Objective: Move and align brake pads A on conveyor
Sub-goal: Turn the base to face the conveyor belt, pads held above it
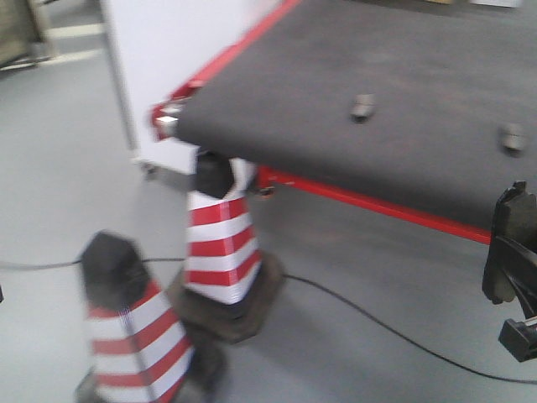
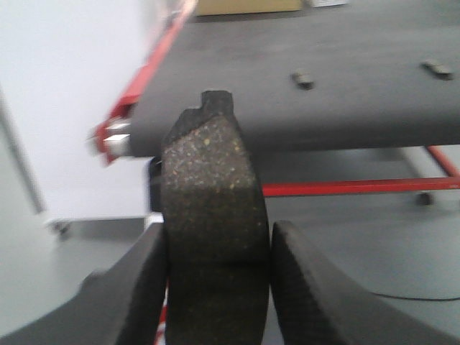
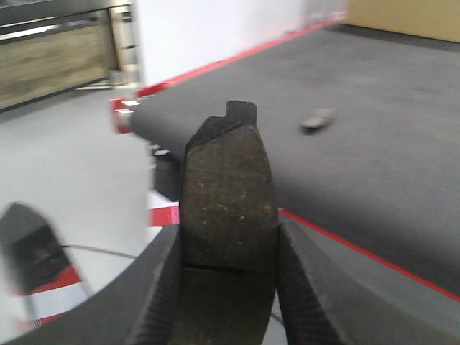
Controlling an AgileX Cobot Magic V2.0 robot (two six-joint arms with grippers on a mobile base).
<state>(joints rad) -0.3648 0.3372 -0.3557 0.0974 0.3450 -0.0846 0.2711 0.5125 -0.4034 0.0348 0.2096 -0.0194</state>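
Both wrist views show a brake pad held on end over the floor, short of the conveyor. My left gripper (image 2: 219, 287) is shut on a dark speckled brake pad (image 2: 214, 187). My right gripper (image 3: 228, 287) is shut on another brake pad (image 3: 228, 187) with a groove across its face. The conveyor (image 1: 336, 75) is a dark felt-like belt with red edges, ahead and to the right. Two more brake pads lie on it, one (image 1: 362, 107) near the middle and one (image 1: 512, 137) further right. The left wrist view shows them too, as pad (image 2: 302, 79) and pad (image 2: 437, 69); the right wrist view shows one pad (image 3: 318, 120).
Two red-and-white traffic cones stand on the grey floor, one cone (image 1: 220, 243) under the conveyor's corner and a nearer cone (image 1: 134, 336). A black cable (image 1: 377, 323) runs across the floor. A white cabinet (image 1: 168, 50) stands left of the belt. Black arm parts (image 1: 512, 277) show at the right edge.
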